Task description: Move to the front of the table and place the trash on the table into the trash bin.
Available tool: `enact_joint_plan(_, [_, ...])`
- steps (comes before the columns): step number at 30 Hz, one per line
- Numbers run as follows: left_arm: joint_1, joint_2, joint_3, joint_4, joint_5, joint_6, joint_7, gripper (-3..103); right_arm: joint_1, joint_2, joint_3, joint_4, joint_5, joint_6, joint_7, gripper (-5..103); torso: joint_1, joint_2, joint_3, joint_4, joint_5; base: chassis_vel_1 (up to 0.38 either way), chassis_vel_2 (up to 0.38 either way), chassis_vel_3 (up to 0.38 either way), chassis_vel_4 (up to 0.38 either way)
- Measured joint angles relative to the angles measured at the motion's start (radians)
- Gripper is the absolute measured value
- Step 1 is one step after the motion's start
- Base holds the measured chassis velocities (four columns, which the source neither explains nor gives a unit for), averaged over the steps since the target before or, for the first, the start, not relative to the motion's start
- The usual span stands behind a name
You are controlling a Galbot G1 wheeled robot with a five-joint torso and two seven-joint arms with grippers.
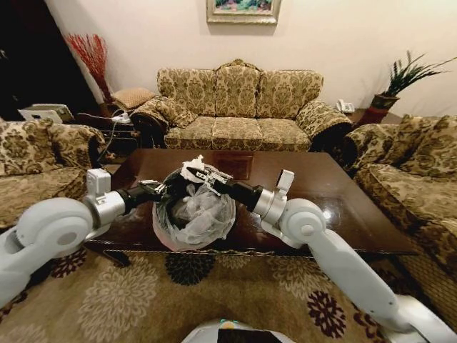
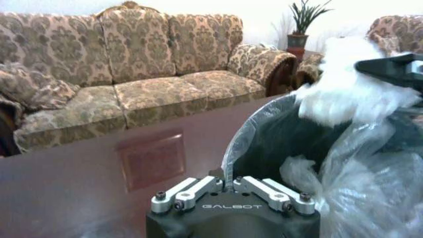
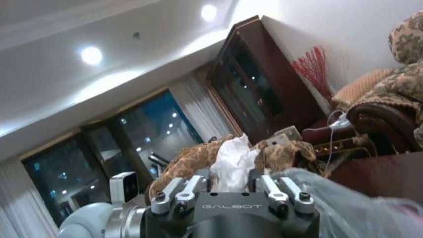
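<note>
My left pincer (image 1: 158, 189) pinches the trash bin (image 1: 193, 218) rim at 9 o'clock; right pincer (image 1: 198, 174) grips white paper ball (image 1: 193, 168) above bin, over table (image 1: 343, 193).

tables: 1 (image 1: 335, 193) | trash bins: 1 (image 1: 194, 214) | white paper balls: 1 (image 1: 193, 168) | hands: 2 (image 1: 158, 189) (image 1: 202, 176) | sofas: 3 (image 1: 243, 107)

arms: glossy white rounded shells, silver metal wrist collars | wrists: small white box-shaped module on each forearm | left gripper (image 1: 158, 190): black body, silver finger links, dark screws, white "GALBOT" lettering | right gripper (image 1: 202, 174): same black body, silver links, "GALBOT" mark | base: white edge at near centre
</note>
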Motion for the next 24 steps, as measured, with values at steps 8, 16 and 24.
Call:
enact_joint_plan(8, [-0.008, 0.027, -0.002, -0.002, -0.017, 0.001, -0.004, 2, 0.000, -0.002, 0.005, -0.011, -0.046, 0.039, -0.071, 57, 0.000, 0.000, 0.000, -0.0001, 0.0004, 0.000, 0.000, 0.000, 0.000])
enact_joint_plan(16, [-0.005, 0.028, -0.003, 0.022, -0.002, 0.022, -0.010, 2, -0.016, 0.006, 0.056, -0.021, -0.154, 0.135, -0.200, 90, 0.000, 0.000, 0.000, 0.0000, 0.0000, 0.000, 0.000, 0.000, 0.000])
enact_joint_plan(24, [-0.014, -0.009, -0.045, 0.097, 0.021, 0.057, -0.162, 2, -0.098, -0.018, 0.221, -0.005, -0.399, 0.217, -0.235, 100, 0.000, 0.000, 0.000, 0.0001, 0.0001, 0.000, 0.000, 0.000, 0.000])
